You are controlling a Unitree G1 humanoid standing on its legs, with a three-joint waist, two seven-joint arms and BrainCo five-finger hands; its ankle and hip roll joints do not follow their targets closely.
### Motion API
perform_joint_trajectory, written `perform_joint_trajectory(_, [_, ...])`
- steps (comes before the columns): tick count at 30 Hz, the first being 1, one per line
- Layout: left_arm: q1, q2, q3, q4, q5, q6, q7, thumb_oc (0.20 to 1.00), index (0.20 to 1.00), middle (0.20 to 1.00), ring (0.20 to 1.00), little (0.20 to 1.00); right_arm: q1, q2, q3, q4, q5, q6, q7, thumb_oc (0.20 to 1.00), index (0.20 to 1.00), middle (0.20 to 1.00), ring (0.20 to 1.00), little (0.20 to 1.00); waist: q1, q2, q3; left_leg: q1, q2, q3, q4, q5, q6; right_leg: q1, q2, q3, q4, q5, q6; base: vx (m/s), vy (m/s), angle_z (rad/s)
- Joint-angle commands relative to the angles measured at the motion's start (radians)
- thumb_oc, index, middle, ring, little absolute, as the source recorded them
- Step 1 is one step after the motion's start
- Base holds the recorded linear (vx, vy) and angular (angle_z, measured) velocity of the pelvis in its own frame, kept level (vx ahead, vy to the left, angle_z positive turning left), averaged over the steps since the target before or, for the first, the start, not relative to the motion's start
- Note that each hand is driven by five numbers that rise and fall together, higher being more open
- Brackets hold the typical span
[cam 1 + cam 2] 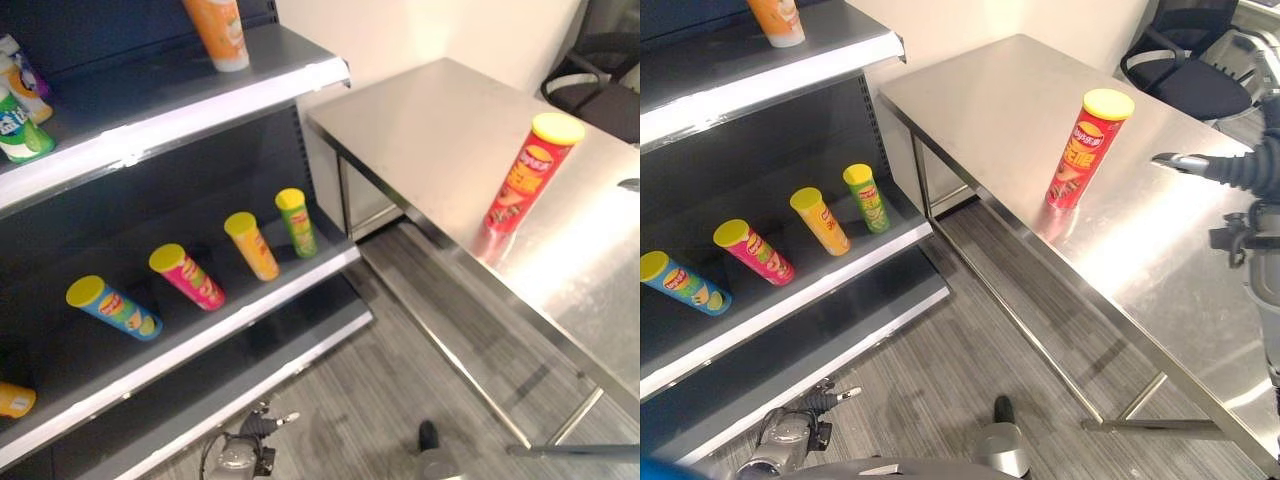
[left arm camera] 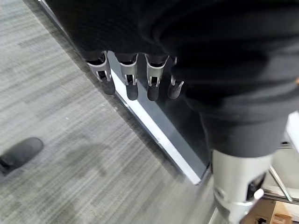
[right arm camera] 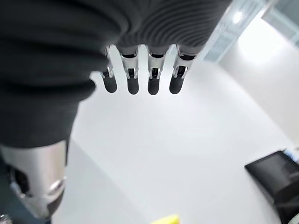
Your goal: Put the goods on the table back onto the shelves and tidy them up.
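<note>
My left hand (image 2: 135, 79) hangs low with its fingers straight and relaxed, holding nothing; just past the fingertips runs the pale front edge of the bottom shelf (image 2: 154, 128), and the grey floor (image 2: 60, 116) lies below them. My right hand (image 3: 140, 77) is raised over the steel table (image 1: 1160, 250), fingers likewise straight and loose, gripping nothing, and a scrap of a yellow lid shows well beyond their tips. That lid belongs to the red can (image 1: 1088, 148), which stands upright on the table, apart from my right fingers and further in toward the shelves. Beyond it, across the gap, the middle shelf (image 1: 250, 300) carries four yellow-lidded cans standing upright in a row: the blue can (image 1: 112, 306), the pink can (image 1: 187, 276), the orange can (image 1: 251, 245) and the green can (image 1: 296, 221). Farthest, on the top shelf (image 1: 200, 95), stands an orange bottle (image 1: 220, 35).
</note>
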Motion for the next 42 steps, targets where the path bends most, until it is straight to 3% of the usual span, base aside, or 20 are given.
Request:
perform_joint_trajectory(1, [-0.019,0.072,-0.011,0.029,0.016,-0.014,-0.003,1.000,1.000,1.000,1.000,1.000,-0.037,0.018,-0.050,-0.034,0.051,-0.034,-0.036,1.000,1.000,1.000,1.000,1.000,0.029,-0.080,-0.038,-0.041,0.003,-0.107,0.091,-0.120,0.009,-0.033,-0.019,-0.019,0.129,-0.172,-0.004,0.07,-0.333,0.05])
perform_joint_trajectory(3, [-0.013,0.070,-0.004,0.023,0.003,-0.011,-0.009,1.000,1.000,1.000,1.000,1.000,-0.002,0.025,-0.097,-0.039,0.068,-0.042,-0.048,1.000,1.000,1.000,1.000,1.000,0.020,-0.063,-0.035,-0.046,0.059,-0.115,0.106,-0.095,-0.023,-0.021,0.035,-0.027,0.141,-0.217,-0.036,0.07,-0.345,0.06])
perform_joint_trajectory(5, [-0.015,0.067,-0.006,0.006,0.000,-0.010,-0.009,1.000,1.000,1.000,1.000,1.000,0.018,0.026,-0.115,-0.030,0.072,-0.041,-0.056,1.000,1.000,1.000,1.000,1.000,0.024,-0.059,-0.023,-0.068,0.092,-0.130,0.150,-0.073,-0.033,0.001,0.064,-0.039,0.135,-0.245,-0.064,0.03,-0.253,0.12])
perform_joint_trajectory(9, [-0.033,0.055,-0.010,-0.004,-0.023,-0.006,-0.001,1.000,1.000,1.000,1.000,1.000,0.015,0.031,-0.104,-0.009,0.079,-0.031,-0.062,1.000,1.000,1.000,1.000,1.000,0.029,-0.058,0.005,-0.098,0.084,-0.185,0.221,-0.062,-0.037,0.033,0.077,-0.057,0.121,-0.252,-0.088,0.02,-0.109,0.15])
perform_joint_trajectory(11, [-0.045,0.062,-0.018,-0.029,-0.042,-0.010,0.003,1.000,1.000,1.000,1.000,1.000,-0.003,0.023,-0.077,0.023,0.083,-0.014,-0.062,1.000,1.000,1.000,1.000,1.000,0.064,-0.069,0.021,-0.157,-0.019,-0.321,0.221,-0.094,-0.035,0.044,0.067,-0.051,0.113,-0.249,-0.090,0.06,-0.016,0.13])
perform_joint_trajectory(12, [-0.051,0.065,-0.038,-0.027,-0.045,-0.007,0.005,1.000,1.000,1.000,1.000,1.000,-0.054,0.025,-0.038,0.067,0.090,-0.010,-0.076,1.000,1.000,1.000,1.000,1.000,0.076,-0.059,0.016,-0.185,-0.090,-0.416,0.170,-0.106,-0.007,0.036,0.069,-0.036,0.125,-0.253,-0.082,0.08,0.064,0.17])
perform_joint_trajectory(14, [-0.048,0.062,-0.043,-0.012,-0.053,-0.009,-0.003,1.000,1.000,1.000,1.000,1.000,-0.089,0.054,-0.003,0.090,0.116,-0.009,-0.066,1.000,1.000,1.000,1.000,1.000,0.073,-0.047,0.005,-0.184,-0.110,-0.437,0.147,-0.104,0.009,0.026,0.063,-0.019,0.134,-0.244,-0.077,0.10,0.145,-0.32])
perform_joint_trajectory(26, [-0.033,0.073,-0.029,0.029,-0.042,-0.008,0.005,1.000,1.000,1.000,1.000,1.000,-0.183,0.054,0.170,0.209,0.122,0.022,-0.014,1.000,1.000,1.000,1.000,1.000,0.090,-0.044,-0.031,-0.086,-0.113,-0.333,0.057,-0.111,0.041,0.037,0.022,0.014,0.117,-0.225,-0.041,0.07,0.081,-0.24])
perform_joint_trajectory(42, [0.024,0.081,-0.028,0.044,-0.078,0.004,-0.002,1.000,1.000,1.000,1.000,1.000,-0.338,0.006,0.321,0.453,0.265,0.048,0.020,1.000,1.000,1.000,1.000,1.000,0.137,-0.047,-0.032,-0.076,-0.097,-0.357,0.044,-0.092,0.024,0.068,0.030,-0.029,0.104,-0.242,-0.054,0.03,-0.030,0.05])
